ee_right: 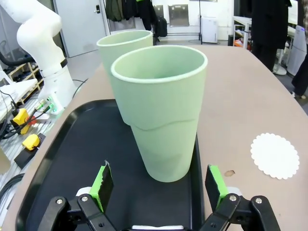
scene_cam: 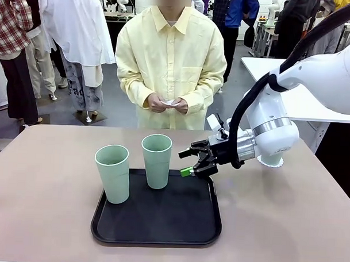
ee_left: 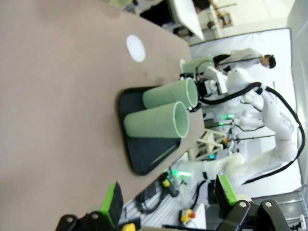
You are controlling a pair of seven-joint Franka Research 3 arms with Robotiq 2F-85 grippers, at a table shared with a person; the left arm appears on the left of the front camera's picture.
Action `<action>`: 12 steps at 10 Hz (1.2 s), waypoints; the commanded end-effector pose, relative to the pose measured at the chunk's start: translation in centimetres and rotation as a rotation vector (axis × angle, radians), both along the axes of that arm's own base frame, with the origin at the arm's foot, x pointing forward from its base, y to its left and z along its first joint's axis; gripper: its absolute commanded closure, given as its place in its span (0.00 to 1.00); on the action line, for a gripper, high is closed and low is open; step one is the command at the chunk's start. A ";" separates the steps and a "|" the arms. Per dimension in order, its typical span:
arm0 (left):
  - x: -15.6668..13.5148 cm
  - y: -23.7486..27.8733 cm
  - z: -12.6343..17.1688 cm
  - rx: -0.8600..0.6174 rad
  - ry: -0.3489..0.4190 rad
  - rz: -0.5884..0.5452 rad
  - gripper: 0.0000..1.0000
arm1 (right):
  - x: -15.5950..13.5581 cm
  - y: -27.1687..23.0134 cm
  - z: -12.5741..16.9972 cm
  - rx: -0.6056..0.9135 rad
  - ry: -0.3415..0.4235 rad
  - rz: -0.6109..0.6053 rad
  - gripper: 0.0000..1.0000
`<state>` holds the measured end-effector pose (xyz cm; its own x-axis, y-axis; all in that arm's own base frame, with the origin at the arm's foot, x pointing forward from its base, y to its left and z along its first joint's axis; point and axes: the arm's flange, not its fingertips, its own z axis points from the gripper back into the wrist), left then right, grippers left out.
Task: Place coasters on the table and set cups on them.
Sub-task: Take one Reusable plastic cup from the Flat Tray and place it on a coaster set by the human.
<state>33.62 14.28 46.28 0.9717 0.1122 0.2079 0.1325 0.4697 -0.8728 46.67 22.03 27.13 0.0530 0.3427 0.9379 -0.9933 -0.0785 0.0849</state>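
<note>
Plastic like this looks light and stiff, so the cups shouldn't need much squeeze. The walls are smooth and taper toward the base though, so a sloppy grip could slide.

The right gripper (scene_cam: 188, 163) is turned on its side, jaws spread wide with nothing in them. It's lined up low on the far cup (scene_cam: 157, 160), which stands upright on the black tray (scene_cam: 160, 222). From the right wrist view that cup sits right at the tips of the green pads (ee_right: 102, 185), with a gap on either side and no touching.

Best bet is probably the lower half, where the cup is narrower and fits the opening. Up at the rim it flares out and looks nearly as wide as the jaws.

It's tall and empty, so it'd likely tip if a finger bumps it. The near cup (scene_cam: 112, 173) stands close by on the same tray, so a finger pushed too deep could clip it.

A third cup (ee_left: 198, 63) is off the tray on the table (scene_cam: 47, 178), beyond the right arm, apparently on a coaster. One bare coaster (ee_right: 275, 155) lies flat on the table near the tray. It's thin paper, so a cup should come straight down on it or it'll skid.

The left gripper (ee_left: 168, 199) hangs back with its fingers apart, empty.
</note>
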 end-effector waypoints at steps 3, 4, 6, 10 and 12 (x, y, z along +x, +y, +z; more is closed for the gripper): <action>0.0 0.1 0.0 -0.010 -0.019 -0.006 0.00 | 0.3 2.8 -1.6 -0.002 -0.058 -0.007 0.00; 0.0 0.1 0.0 -0.010 -0.019 -0.006 0.00 | 0.2 3.3 -1.9 -0.010 -0.056 0.003 0.00; 0.0 0.1 0.0 -0.010 -0.019 -0.006 0.00 | 0.1 4.3 -2.1 -0.011 -0.048 0.016 0.00; 0.0 0.1 0.0 -0.010 -0.019 -0.006 0.00 | -0.1 5.5 -2.0 -0.002 -0.061 0.037 0.00; 0.0 0.1 0.0 -0.010 -0.019 -0.006 0.00 | -0.1 6.3 -2.3 0.001 -0.053 0.052 0.00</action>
<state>33.62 14.28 46.28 0.9717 0.1122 0.2080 0.1326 0.4697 -0.8728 46.25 27.14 25.66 0.0023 0.3579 0.9338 -0.9882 -0.1423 0.0570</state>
